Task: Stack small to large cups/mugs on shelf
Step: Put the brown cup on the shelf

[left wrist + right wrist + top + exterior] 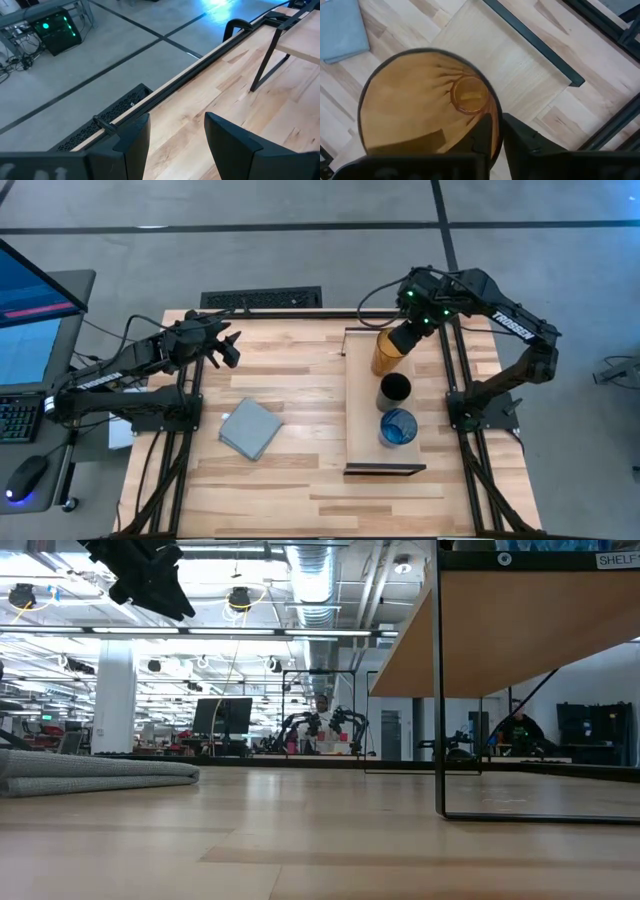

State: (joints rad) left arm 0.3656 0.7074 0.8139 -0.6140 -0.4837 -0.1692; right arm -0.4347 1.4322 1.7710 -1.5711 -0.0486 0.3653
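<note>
- the high view shows the whole bench (300, 480) and the shelf (362, 395) standing right of centre in the frame, with three cups in a row along it.
- the blue cup (398, 426) sits lowest in the frame, the black cup (395, 389) just above it, and the amber tumbler (386, 352) at the top of the row.
- the right end effector (403, 338) is at the tumbler's rim, its fingers clamped on the wall of the amber tumbler (427, 105); the right wrist view looks straight down into the tumbler, with one finger inside and one outside, a detail the high view cannot resolve.
- the left end effector (228, 348) hangs over the upper left part of the bench, well apart from the shelf; the left wrist view shows its fingers (227, 145) spread apart with nothing between them.
- a folded grey-blue cloth (250, 427) lies on the bench left of the shelf; the low view shows it as a flat roll at the frame's left edge (95, 772).
- the low view sees the shelf's underside (500, 630), labelled front edge and dark legs; of the cups, only the bottom of the blue one shows in it.
</note>
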